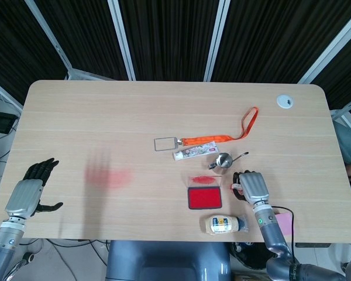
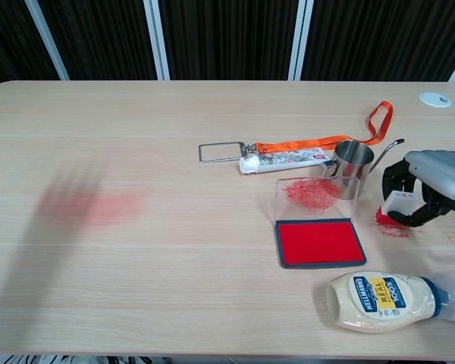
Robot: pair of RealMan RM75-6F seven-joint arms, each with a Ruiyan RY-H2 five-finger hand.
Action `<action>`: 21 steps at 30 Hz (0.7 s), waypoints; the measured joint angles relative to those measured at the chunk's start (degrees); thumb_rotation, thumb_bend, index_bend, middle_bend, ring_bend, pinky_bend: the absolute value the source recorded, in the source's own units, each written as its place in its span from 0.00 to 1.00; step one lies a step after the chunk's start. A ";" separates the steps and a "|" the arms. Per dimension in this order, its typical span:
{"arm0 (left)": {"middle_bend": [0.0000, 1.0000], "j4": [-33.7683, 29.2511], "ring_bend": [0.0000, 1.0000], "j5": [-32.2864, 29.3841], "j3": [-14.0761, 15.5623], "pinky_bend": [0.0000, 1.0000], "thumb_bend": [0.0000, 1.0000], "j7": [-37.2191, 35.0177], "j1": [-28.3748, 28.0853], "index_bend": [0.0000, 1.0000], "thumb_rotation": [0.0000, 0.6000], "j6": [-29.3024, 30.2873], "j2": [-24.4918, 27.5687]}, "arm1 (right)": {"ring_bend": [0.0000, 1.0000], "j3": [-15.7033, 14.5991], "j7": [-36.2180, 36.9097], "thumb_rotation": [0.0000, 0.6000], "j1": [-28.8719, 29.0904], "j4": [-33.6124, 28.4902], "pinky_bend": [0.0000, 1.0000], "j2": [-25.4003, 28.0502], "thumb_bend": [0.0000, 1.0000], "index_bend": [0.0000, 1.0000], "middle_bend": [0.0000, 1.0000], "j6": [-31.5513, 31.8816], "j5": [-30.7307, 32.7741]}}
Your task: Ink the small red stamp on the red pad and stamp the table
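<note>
My right hand [image 2: 431, 182] [image 1: 251, 185] grips the small red stamp [image 2: 395, 206], which stands with its red base on the table over red smears [image 2: 394, 230], right of the pad. The red ink pad [image 2: 319, 243] [image 1: 205, 198] lies open, its clear lid [image 2: 312, 194] raised behind it and smeared red. At the table's near left corner my left hand [image 1: 29, 191] hovers open with nothing in it; the chest view does not show it.
A small steel cup [image 2: 353, 167] stands just behind the pad, with a tube [image 2: 284, 160] and an orange lanyard with badge holder [image 2: 318, 141] beyond it. A mayonnaise bottle [image 2: 383, 300] lies on its side near the front edge. A faint red stain [image 2: 91, 203] marks the left tabletop.
</note>
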 measured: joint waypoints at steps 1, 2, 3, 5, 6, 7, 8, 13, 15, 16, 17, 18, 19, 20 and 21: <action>0.00 -0.01 0.00 -0.06 0.00 0.00 0.00 0.05 0.00 0.00 1.00 -0.01 -0.02 | 0.42 0.02 0.00 1.00 0.01 0.09 0.48 -0.02 0.52 0.77 0.57 -0.10 -0.03; 0.00 -0.04 0.00 -0.13 -0.02 0.00 0.00 0.11 0.01 0.00 1.00 -0.02 -0.03 | 0.42 0.04 0.01 1.00 0.02 0.16 0.48 -0.05 0.52 0.77 0.57 -0.21 -0.04; 0.00 -0.05 0.00 -0.19 -0.03 0.00 0.00 0.17 0.01 0.00 1.00 -0.01 -0.03 | 0.42 0.10 0.06 1.00 0.03 0.25 0.48 -0.12 0.52 0.77 0.57 -0.34 -0.01; 0.00 -0.08 0.00 -0.31 -0.07 0.00 0.00 0.31 0.02 0.00 1.00 0.00 -0.05 | 0.42 0.18 0.15 1.00 0.02 0.41 0.48 -0.25 0.51 0.77 0.57 -0.55 0.09; 0.00 -0.09 0.00 -0.35 -0.09 0.00 0.00 0.39 0.02 0.00 1.00 0.01 -0.06 | 0.42 0.21 0.20 1.00 0.01 0.56 0.48 -0.34 0.51 0.77 0.57 -0.67 0.12; 0.00 -0.10 0.00 -0.39 -0.09 0.00 0.00 0.44 0.03 0.00 1.00 0.02 -0.07 | 0.42 0.21 0.23 1.00 0.00 0.67 0.48 -0.40 0.51 0.77 0.56 -0.76 0.12; 0.00 -0.13 0.00 -0.44 -0.12 0.00 0.00 0.49 0.04 0.00 1.00 0.05 -0.08 | 0.42 0.20 0.24 1.00 -0.01 0.85 0.48 -0.48 0.51 0.77 0.56 -0.90 0.13; 0.00 -0.19 0.00 -0.55 -0.16 0.00 0.00 0.55 0.08 0.00 1.00 0.12 -0.06 | 0.41 0.29 0.27 1.00 -0.08 1.40 0.48 -0.81 0.51 0.77 0.56 -1.31 0.37; 0.00 -0.19 0.00 -0.57 -0.17 0.00 0.00 0.57 0.07 0.00 1.00 0.09 -0.06 | 0.41 0.39 0.23 1.00 -0.10 1.61 0.48 -0.92 0.51 0.77 0.56 -1.48 0.49; 0.00 -0.19 0.00 -0.59 -0.18 0.00 0.00 0.58 0.07 0.00 1.00 0.07 -0.06 | 0.41 0.42 0.22 1.00 -0.11 1.67 0.48 -0.95 0.51 0.77 0.56 -1.54 0.52; 0.00 -0.18 0.00 -0.61 -0.19 0.00 0.00 0.60 0.05 0.00 1.00 0.06 -0.07 | 0.41 0.45 0.21 1.00 -0.12 1.74 0.48 -0.98 0.51 0.77 0.56 -1.59 0.54; 0.00 -0.19 0.00 -0.64 -0.20 0.00 0.00 0.60 0.05 0.00 1.00 0.04 -0.06 | 0.41 0.48 0.19 1.00 -0.15 1.83 0.48 -1.01 0.51 0.77 0.56 -1.63 0.55; 0.00 -0.20 0.00 -0.65 -0.20 0.00 0.00 0.61 0.05 0.00 1.00 0.03 -0.05 | 0.41 0.51 0.18 1.00 -0.17 1.89 0.48 -1.02 0.51 0.77 0.56 -1.67 0.57; 0.00 -0.20 0.00 -0.66 -0.20 0.00 0.00 0.63 0.04 0.00 1.00 0.01 -0.06 | 0.41 0.54 0.17 1.00 -0.19 1.95 0.48 -1.03 0.51 0.77 0.56 -1.73 0.60; 0.00 -0.20 0.00 -0.67 -0.20 0.00 0.00 0.64 0.04 0.00 1.00 0.01 -0.05 | 0.41 0.59 0.17 1.00 -0.21 2.02 0.47 -1.05 0.51 0.77 0.56 -1.80 0.66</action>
